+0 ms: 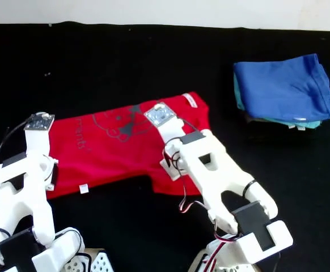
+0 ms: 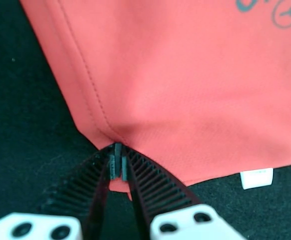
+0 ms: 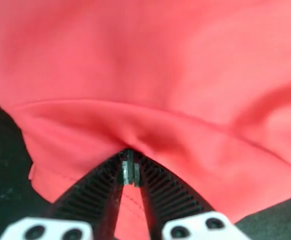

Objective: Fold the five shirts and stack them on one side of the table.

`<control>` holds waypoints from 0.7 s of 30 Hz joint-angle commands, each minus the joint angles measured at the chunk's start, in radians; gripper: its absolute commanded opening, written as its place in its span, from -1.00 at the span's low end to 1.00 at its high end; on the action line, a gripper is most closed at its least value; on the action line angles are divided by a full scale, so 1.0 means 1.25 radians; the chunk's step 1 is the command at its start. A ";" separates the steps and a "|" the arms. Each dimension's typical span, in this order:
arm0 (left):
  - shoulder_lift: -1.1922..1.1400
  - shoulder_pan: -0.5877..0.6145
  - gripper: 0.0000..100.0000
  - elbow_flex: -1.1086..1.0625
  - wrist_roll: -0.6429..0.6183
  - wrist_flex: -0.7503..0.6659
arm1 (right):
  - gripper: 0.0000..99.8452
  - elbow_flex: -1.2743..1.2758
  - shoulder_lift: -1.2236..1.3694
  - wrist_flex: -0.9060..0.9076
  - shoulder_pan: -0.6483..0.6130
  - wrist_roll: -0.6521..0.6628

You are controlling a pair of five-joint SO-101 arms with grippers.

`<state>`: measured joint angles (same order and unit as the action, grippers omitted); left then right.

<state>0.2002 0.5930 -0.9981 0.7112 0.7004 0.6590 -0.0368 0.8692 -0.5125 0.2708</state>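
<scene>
Down on the black table (image 1: pixel 97 62), spread across the middle: a red shirt (image 1: pixel 114 150), printed side up, with a grey-green drawing across the chest. At its near edge, toward the left, a small white tag (image 1: pixel 84 188) sticking out onto the black.

Over to the left gripper (image 2: pixel 116 167) now: clenched tight, ribbed jaws pressed together on the stitched edge of the red shirt, right at a corner of the cloth. Same white tag (image 2: pixel 257 178) close by along that edge. From the high view, left arm (image 1: pixel 23 187) stretched forward from the near left, wrist over the shirt's left edge.

Across to the right gripper (image 3: pixel 129 167): also clamped, pinching a raised fold of red cloth, with creases running out from the pinch to both sides. Right arm (image 1: pixel 216 170) angled in from the near right, wrist above the right part of the shirt.

Far right of the table, well apart from the red one: a stack (image 1: pixel 284 93) of folded garments. On top a blue shirt (image 1: pixel 284 85), under it a teal shirt (image 1: pixel 301 123) peeking out at the edges. Lower layers too dark to tell.
</scene>
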 commanded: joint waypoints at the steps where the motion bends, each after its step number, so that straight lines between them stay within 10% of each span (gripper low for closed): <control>1: -0.002 -0.009 -0.98 -0.007 -0.007 -0.033 | -0.97 -0.003 -0.074 0.024 0.014 0.007; 14: -0.002 -0.009 -0.98 -0.007 -0.007 -0.033 | -0.73 0.004 -0.193 0.219 -0.246 0.010; 21: -0.002 -0.009 -0.98 -0.007 -0.007 -0.033 | -0.73 -0.028 -0.025 0.138 -0.191 0.010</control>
<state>0.2002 0.5930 -0.9981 0.7081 0.6974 0.6621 -0.1212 1.0810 -0.8009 0.2723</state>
